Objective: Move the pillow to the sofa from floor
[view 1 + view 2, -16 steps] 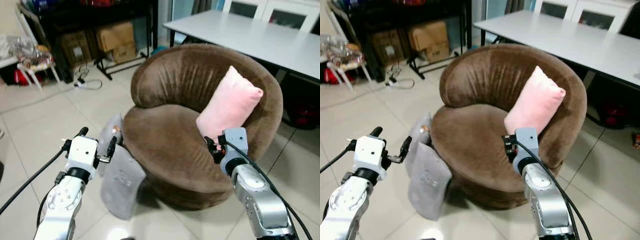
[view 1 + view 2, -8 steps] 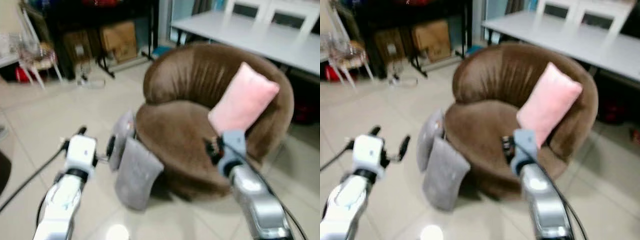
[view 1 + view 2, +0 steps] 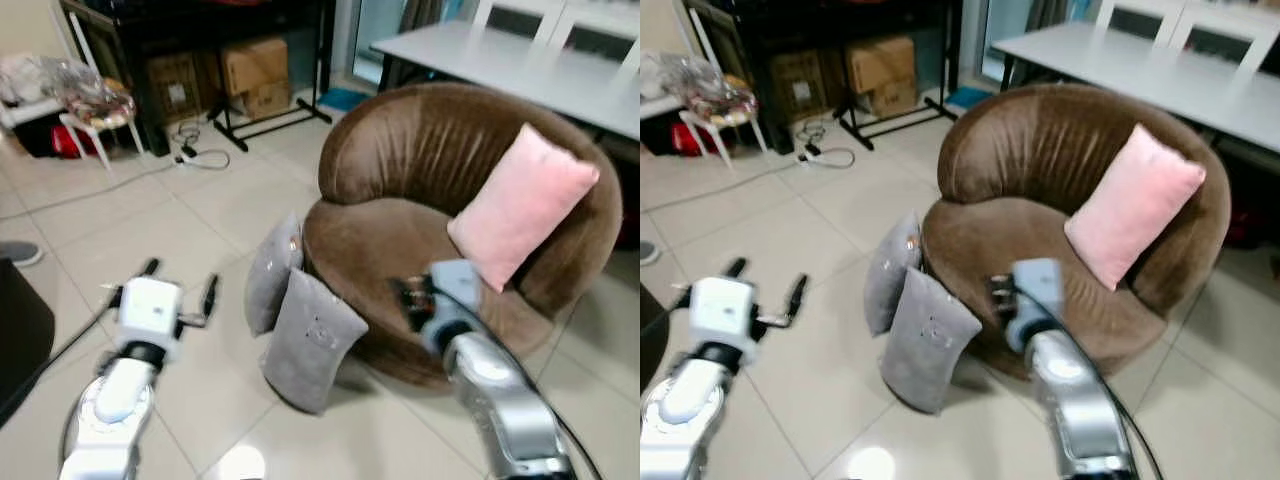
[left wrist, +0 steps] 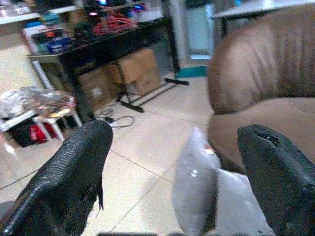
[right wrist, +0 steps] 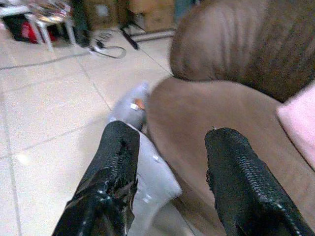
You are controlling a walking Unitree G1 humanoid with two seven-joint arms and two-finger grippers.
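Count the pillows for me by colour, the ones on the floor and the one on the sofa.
Grey pillows, leaning on the sofa's front on the floor: 2, the nearer grey pillow and the farther grey pillow.
Pink pillow on the brown sofa: 1.
Total: 3.

Brown velvety sofa (image 3: 400, 160), soft grey cloth pillow (image 3: 308, 340), glossy tiled floor (image 3: 140, 230)

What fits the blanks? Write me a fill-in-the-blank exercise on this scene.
1. The round brown velvet sofa chair has a ____ pillow on its seat.
2. Two grey fabric pillows lean against the chair, standing on the tiled ____.
3. The left claw hovers with its fingers ____, holding nothing.

Missing words: pink; floor; open
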